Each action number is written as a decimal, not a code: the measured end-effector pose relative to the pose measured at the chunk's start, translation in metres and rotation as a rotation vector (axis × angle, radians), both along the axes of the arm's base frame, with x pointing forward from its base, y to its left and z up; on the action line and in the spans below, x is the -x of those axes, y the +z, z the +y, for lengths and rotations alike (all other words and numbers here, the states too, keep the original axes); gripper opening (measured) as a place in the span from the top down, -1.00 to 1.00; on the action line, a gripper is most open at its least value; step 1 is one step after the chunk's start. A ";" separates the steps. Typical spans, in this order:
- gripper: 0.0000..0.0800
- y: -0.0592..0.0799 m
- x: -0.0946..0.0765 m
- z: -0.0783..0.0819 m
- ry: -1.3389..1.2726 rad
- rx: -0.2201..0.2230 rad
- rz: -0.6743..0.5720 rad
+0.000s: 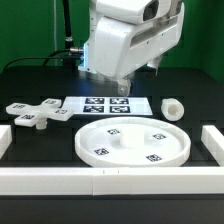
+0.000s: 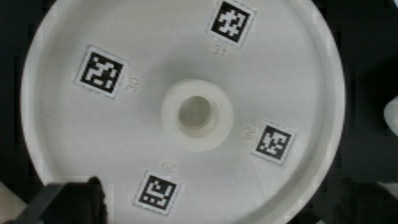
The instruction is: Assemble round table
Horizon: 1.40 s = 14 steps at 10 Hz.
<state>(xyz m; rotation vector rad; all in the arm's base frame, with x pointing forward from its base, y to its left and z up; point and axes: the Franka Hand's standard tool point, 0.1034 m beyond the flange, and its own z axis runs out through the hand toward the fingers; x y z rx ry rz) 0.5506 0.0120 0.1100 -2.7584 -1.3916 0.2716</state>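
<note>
Disc (image 1: pixel 132 148) top open — border blocks (image 1: pixel 60 180) flank.

— Where's the big disc (image 1: pixel 135 150)?
— Lower centre of the frame, lying flat on the black table (image 1: pixel 200 95), with four square tags (image 1: pixel 112 127) on its face.
— And the other parts?
— The cross piece (image 1: pixel 38 113) lies at middle left and the short leg (image 1: pixel 173 108) at middle right, both apart from the disc. The marker board (image 1: pixel 105 105) lies between them, and the white arm (image 1: pixel 125 40) hangs over it from the top.

White arm (image 1: pixel 125 40) poised high, end effector (image 1: pixel 122 88) pointing down (jaws indistinct)
</note>
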 end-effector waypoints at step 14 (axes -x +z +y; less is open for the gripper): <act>-0.63 -0.071 0.002 -0.007 0.101 -0.075 -0.080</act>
